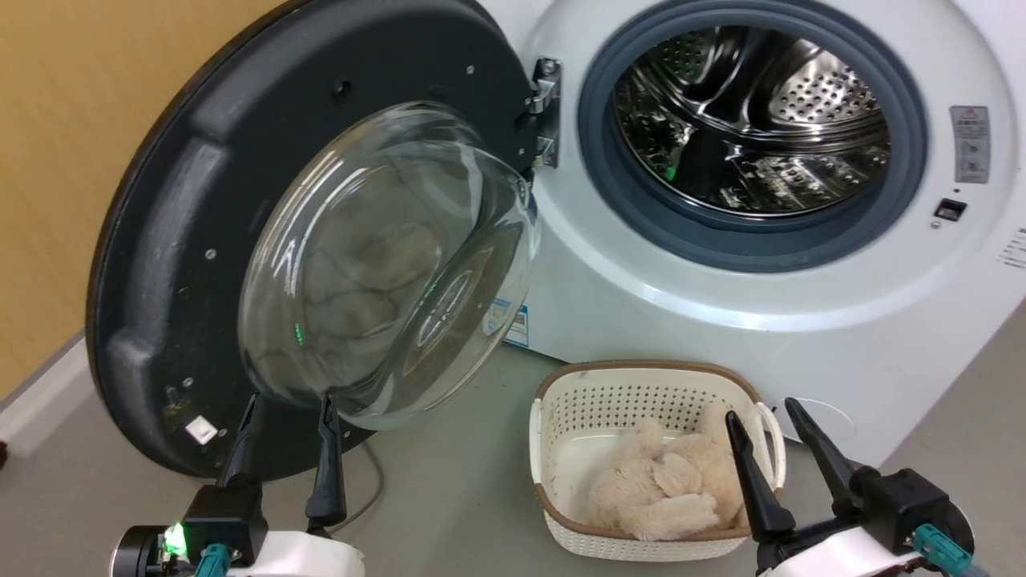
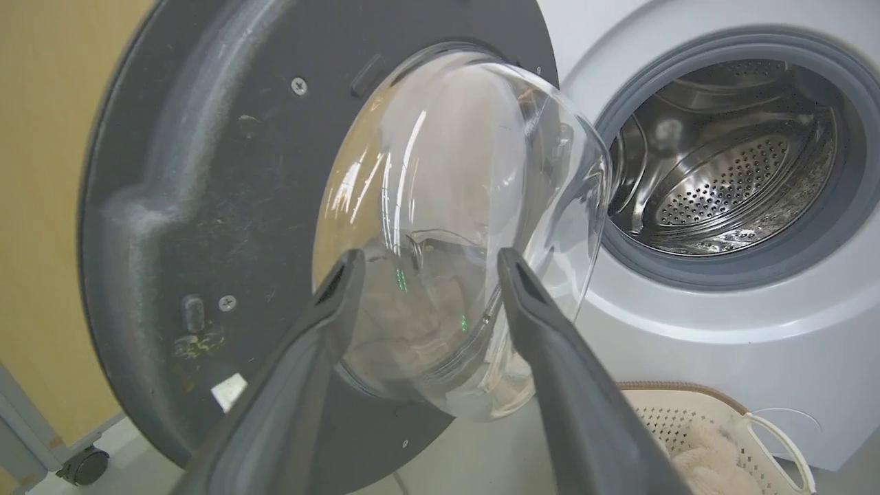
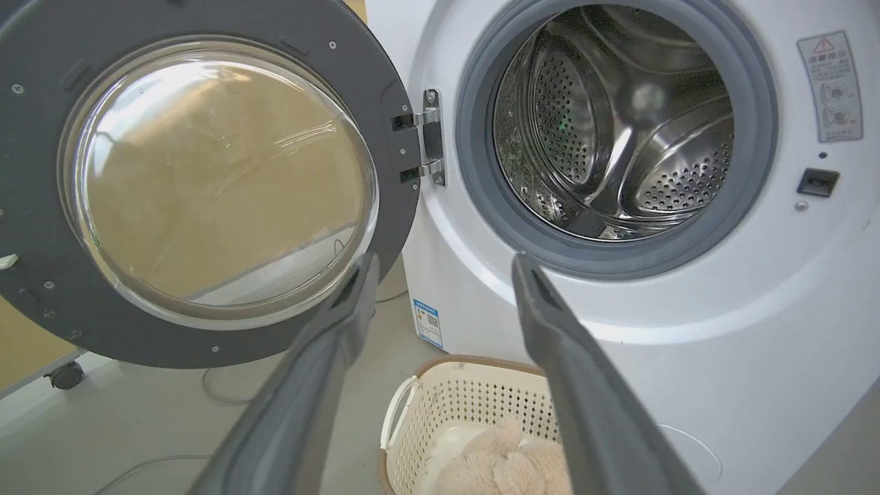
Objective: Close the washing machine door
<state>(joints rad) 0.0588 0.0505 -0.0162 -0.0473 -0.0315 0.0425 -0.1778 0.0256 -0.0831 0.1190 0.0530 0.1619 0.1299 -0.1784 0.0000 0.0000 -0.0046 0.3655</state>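
Observation:
The washing machine door [image 1: 184, 200] stands swung wide open to the left on its metal hinge [image 1: 547, 112], its clear glass bowl [image 1: 385, 264] bulging toward me. The white washing machine [image 1: 681, 312] shows its steel drum [image 1: 753, 120] inside a grey-blue gasket. My left gripper [image 1: 290, 405] is open at the lower left, its fingertips just below the door's glass bowl [image 2: 454, 227]. My right gripper [image 1: 761, 410] is open at the lower right, above the basket, with nothing between its fingers. The door [image 3: 41, 206] and drum [image 3: 619, 124] also lie ahead in the right wrist view.
A cream perforated basket [image 1: 561, 417] holding a beige plush toy [image 1: 665, 489] sits on the grey floor in front of the machine. A yellow wall [image 1: 72, 120] stands behind the door. A thin cable [image 1: 373, 481] lies on the floor, and a caster wheel [image 2: 86, 466] is at lower left.

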